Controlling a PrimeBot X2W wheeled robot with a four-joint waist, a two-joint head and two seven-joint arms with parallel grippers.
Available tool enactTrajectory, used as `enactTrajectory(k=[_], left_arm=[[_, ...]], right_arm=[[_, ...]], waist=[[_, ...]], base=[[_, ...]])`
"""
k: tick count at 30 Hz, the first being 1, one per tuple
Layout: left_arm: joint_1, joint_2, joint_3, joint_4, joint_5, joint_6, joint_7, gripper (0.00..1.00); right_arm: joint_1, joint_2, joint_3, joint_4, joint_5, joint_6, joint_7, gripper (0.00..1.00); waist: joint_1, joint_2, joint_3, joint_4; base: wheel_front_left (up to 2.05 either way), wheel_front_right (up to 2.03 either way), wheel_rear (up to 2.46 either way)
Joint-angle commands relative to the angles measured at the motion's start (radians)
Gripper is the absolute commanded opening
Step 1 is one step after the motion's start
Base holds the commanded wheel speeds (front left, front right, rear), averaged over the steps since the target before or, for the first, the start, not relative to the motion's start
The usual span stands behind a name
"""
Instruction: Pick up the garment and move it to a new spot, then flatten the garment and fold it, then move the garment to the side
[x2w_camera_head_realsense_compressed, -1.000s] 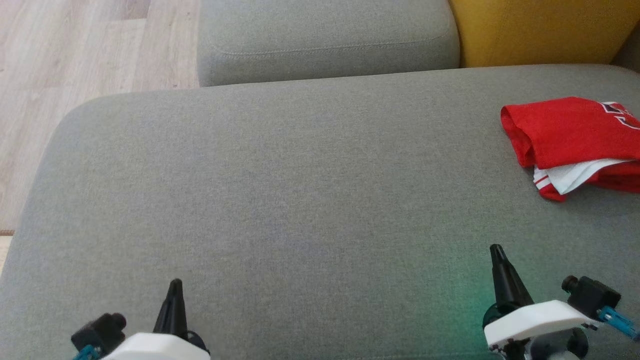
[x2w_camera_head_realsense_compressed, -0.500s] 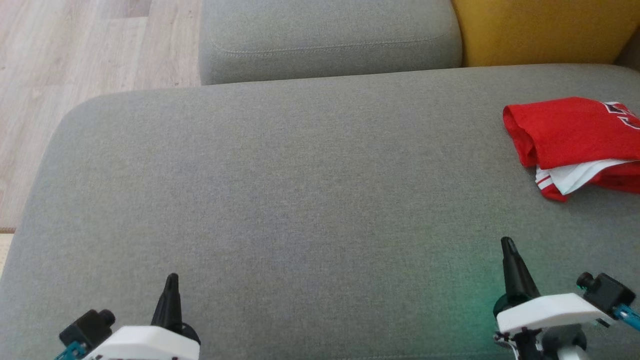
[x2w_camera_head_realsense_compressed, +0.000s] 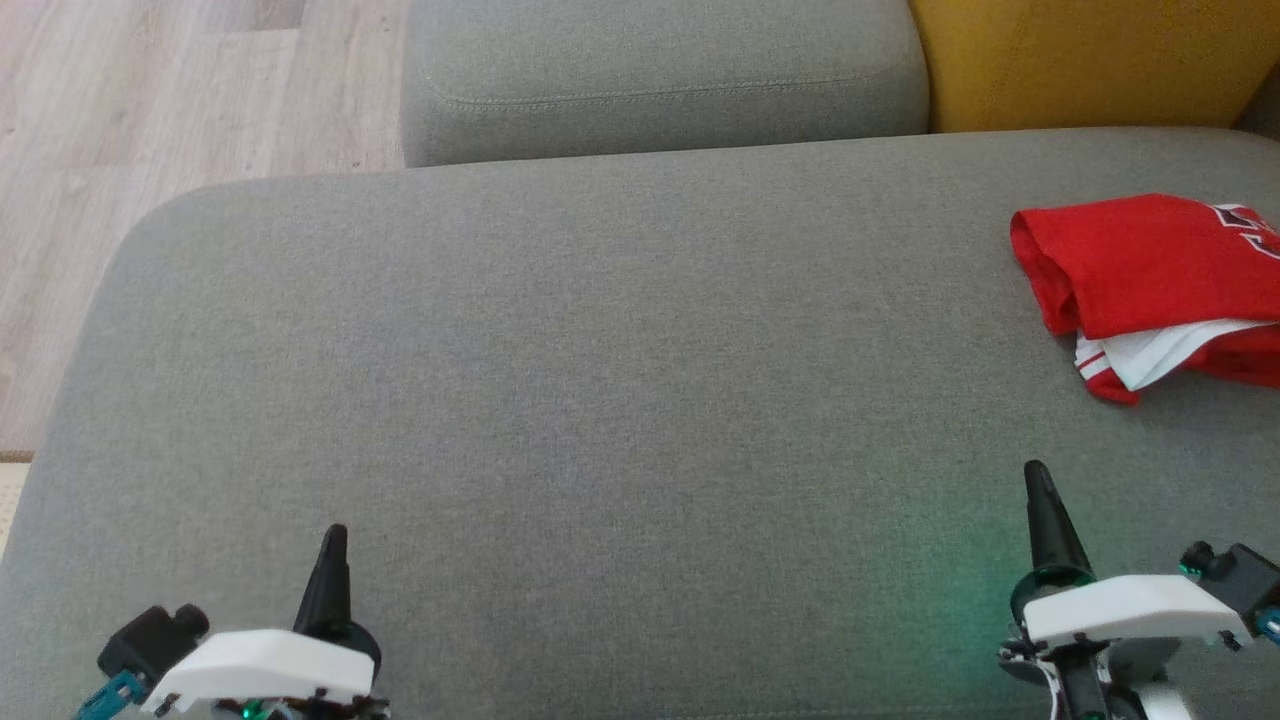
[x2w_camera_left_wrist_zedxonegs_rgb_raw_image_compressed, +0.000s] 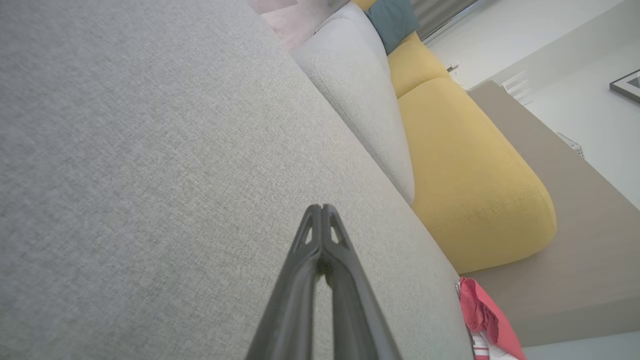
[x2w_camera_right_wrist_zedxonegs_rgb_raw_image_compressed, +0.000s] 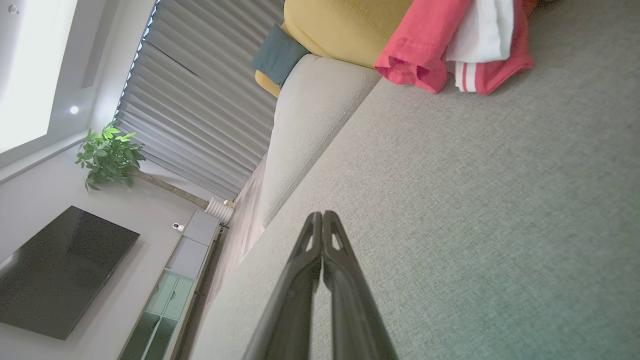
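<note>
The garment (x2w_camera_head_realsense_compressed: 1150, 280) is a red piece with white trim, lying folded at the far right of the grey sofa seat (x2w_camera_head_realsense_compressed: 600, 400). It also appears in the right wrist view as the garment (x2w_camera_right_wrist_zedxonegs_rgb_raw_image_compressed: 450, 45) and at the lower right of the left wrist view as the garment (x2w_camera_left_wrist_zedxonegs_rgb_raw_image_compressed: 482, 320). My left gripper (x2w_camera_head_realsense_compressed: 335, 535) is shut and empty above the seat's near left. My right gripper (x2w_camera_head_realsense_compressed: 1035, 470) is shut and empty near the front right, well short of the garment. Both wrist views show the fingertips pressed together: left gripper (x2w_camera_left_wrist_zedxonegs_rgb_raw_image_compressed: 322, 207), right gripper (x2w_camera_right_wrist_zedxonegs_rgb_raw_image_compressed: 322, 215).
A grey back cushion (x2w_camera_head_realsense_compressed: 660, 80) and a yellow cushion (x2w_camera_head_realsense_compressed: 1090, 60) stand behind the seat. Wooden floor (x2w_camera_head_realsense_compressed: 150, 120) lies to the left. A television (x2w_camera_right_wrist_zedxonegs_rgb_raw_image_compressed: 60, 270) and a potted plant (x2w_camera_right_wrist_zedxonegs_rgb_raw_image_compressed: 107, 155) are far off.
Both grippers have spread outward, the left drifting left and the right moving right and forward. The view has shifted slightly. The garment lies as before.
</note>
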Motion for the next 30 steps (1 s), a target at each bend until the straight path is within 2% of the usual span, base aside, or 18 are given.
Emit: enactTrajectory(k=[1, 30], left_arm=[[-0.055, 0.017, 0.033, -0.023, -0.026, -0.009, 0.005, 0.0], [-0.123, 0.017, 0.101, 0.005, -0.325, -0.07, 0.084, 0.0]], right_arm=[[-0.051, -0.018, 0.002, -0.029, 0.027, 0.004, 0.005, 0.0], [-0.087, -0.02, -0.053, -0.024, 0.329, 0.005, 0.05, 0.0]], waist=[[0.0, 0.0, 0.0, 0.0], [0.0, 0.0, 0.006, 0.01]], base=[[0.0, 0.0, 0.0], [0.0, 0.0, 0.0]])
